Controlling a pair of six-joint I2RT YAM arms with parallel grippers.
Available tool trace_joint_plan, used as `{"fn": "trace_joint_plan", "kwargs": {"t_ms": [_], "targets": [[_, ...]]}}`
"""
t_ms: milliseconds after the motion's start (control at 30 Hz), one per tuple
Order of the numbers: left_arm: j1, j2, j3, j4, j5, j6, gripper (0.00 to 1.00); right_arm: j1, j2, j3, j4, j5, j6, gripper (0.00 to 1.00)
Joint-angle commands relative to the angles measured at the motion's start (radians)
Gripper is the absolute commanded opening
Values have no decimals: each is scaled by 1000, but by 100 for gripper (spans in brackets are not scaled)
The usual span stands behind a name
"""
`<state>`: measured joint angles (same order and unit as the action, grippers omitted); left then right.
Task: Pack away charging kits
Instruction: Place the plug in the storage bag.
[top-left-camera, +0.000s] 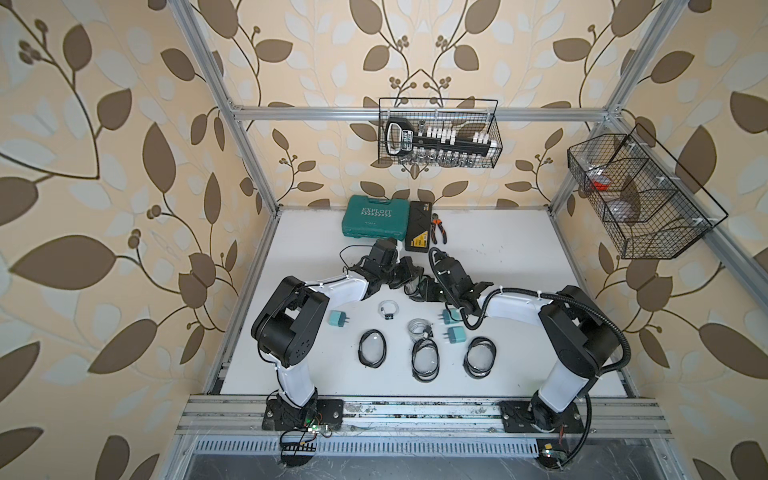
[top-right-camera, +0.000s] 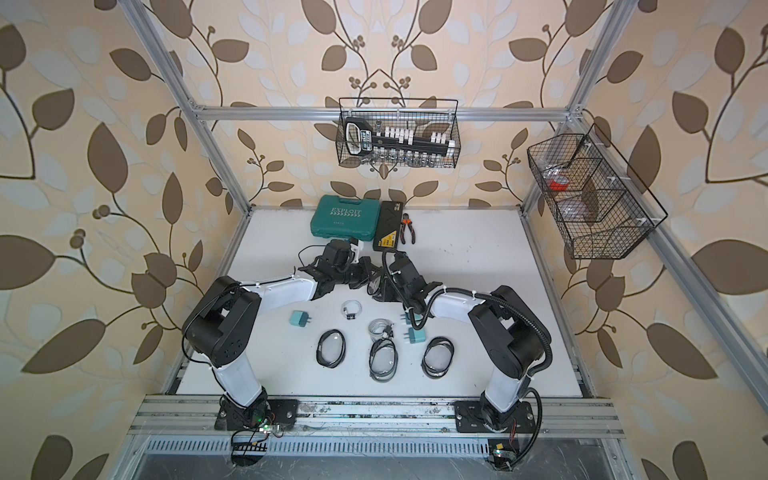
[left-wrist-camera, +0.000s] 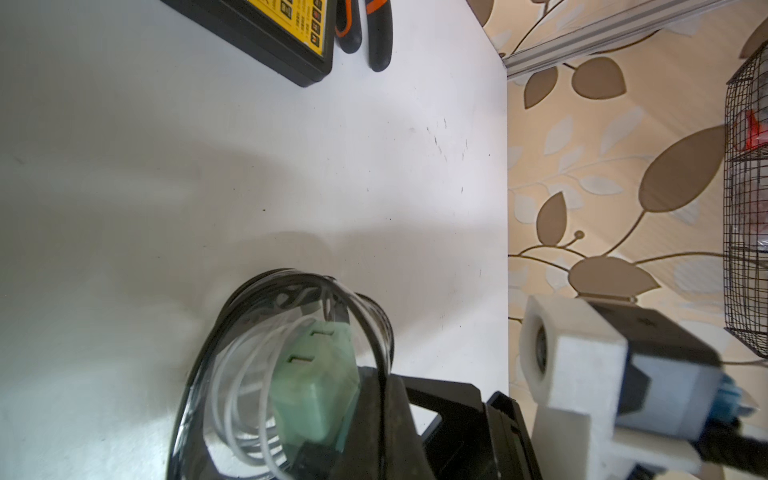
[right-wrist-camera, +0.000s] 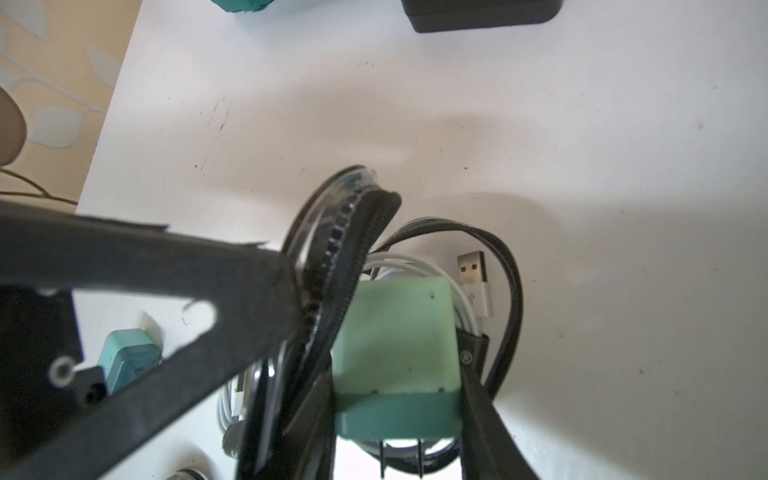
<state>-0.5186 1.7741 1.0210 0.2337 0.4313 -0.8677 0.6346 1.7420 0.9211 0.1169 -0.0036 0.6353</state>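
Rail (top-left-camera: 415, 419) fronts white table (top-left-camera: 498, 249), pouches (top-left-camera: 372, 348), leaf-patterned walls (top-left-camera: 104, 166).

Bare white tabletop (top-left-camera: 519, 266) open at far right, teal plastic tool case (top-left-camera: 374, 223), flat black yellow-labelled case (top-left-camera: 419, 228) and orange-handled pliers (top-left-camera: 438, 230) along back edge, black-rimmed clear oval pouches (top-left-camera: 372, 348) crowding near middle.

Teal case (top-left-camera: 374, 223), black case (top-left-camera: 419, 227), pliers (top-left-camera: 439, 229) side by side, table (top-left-camera: 498, 257) rear.
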Motion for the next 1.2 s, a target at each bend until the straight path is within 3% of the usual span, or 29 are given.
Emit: {"fn": "trace_joint_plan", "kwargs": {"t_ms": [0, 67, 400, 733, 867, 1033, 1167], "targets": [[2, -14, -14, 38, 6, -8, 0, 2, 23, 29, 45, 3, 8, 40], [2, -14, -20, 35, 3, -11, 0, 3, 36, 40, 33, 16, 5, 44], [2, -23, -59, 55, -5, -31, 0, 3, 86, 64, 31, 11, 11, 46], [2, -31, -71, 44, -30, -31, 0, -1, -19, 13, 21, 16, 1, 65], [2, -35, -70, 41, -32, -31, 0, -15, -86, -33, -3, 51, 8, 64], [1, -41, -72, 38, -31, -31, 0, -50, -115, -92, -18, 76, 31, 55], [0, -39, -74, 41, -31, -30, 0, -47, -64, -100, 43, 5, 26, 47]]}}
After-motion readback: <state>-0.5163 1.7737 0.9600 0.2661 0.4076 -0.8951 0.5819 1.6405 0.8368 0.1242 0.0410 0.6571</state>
